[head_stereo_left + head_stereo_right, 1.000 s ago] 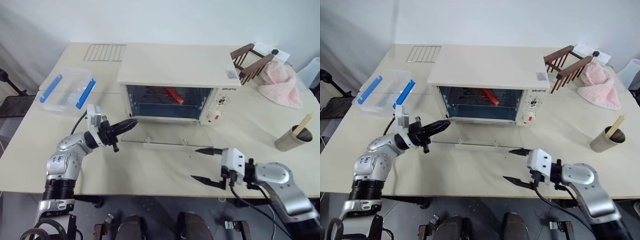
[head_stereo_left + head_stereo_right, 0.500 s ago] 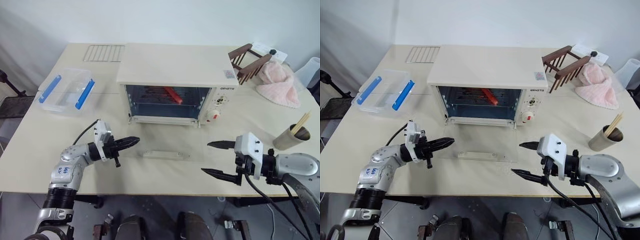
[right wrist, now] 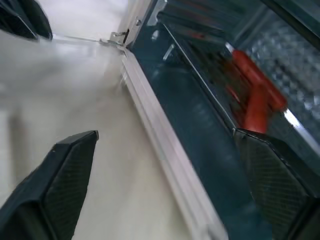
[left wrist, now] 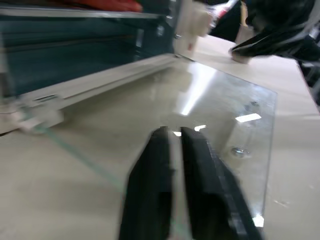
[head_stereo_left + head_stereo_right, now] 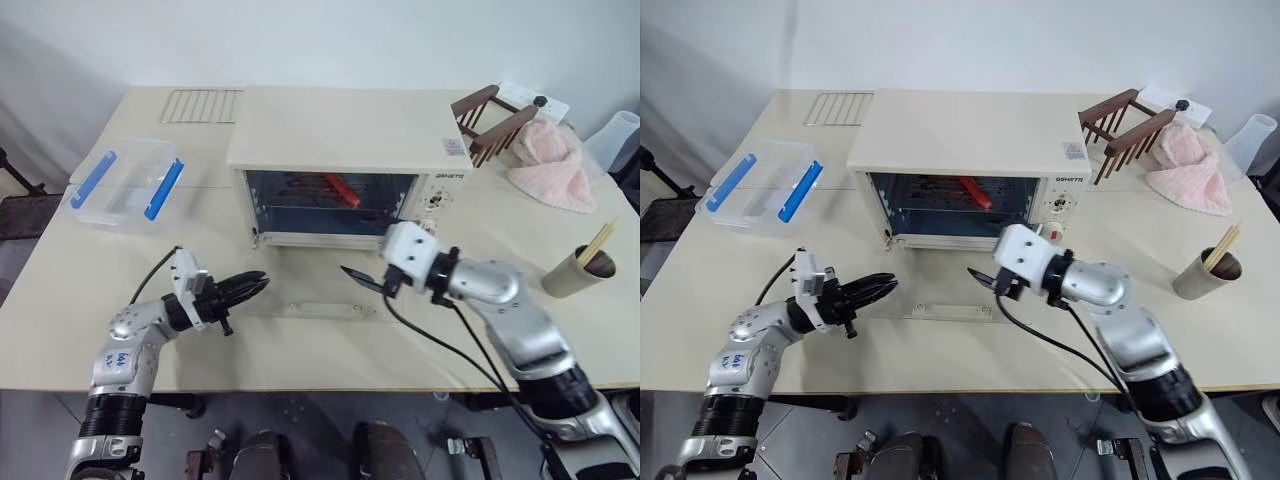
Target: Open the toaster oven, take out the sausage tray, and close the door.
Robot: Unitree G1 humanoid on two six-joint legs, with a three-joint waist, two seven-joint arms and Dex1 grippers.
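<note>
Now the door [image 5: 330, 295] lies flat open, so the right gripper [image 5: 375, 268], fingers spread wide, faces the toaster oven [image 5: 345, 165] where the sausage tray [image 5: 325, 187] sits; left gripper [image 5: 250, 285] slightly parted, empty, beside the door's left edge.

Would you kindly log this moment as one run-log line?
door: open flat | sausage tray: inside toaster oven | right gripper: open, at oven mouth | left gripper: at door's left edge

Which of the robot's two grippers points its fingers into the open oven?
The right gripper, spread wide before the toaster oven; the left gripper sits over the lowered door.
</note>
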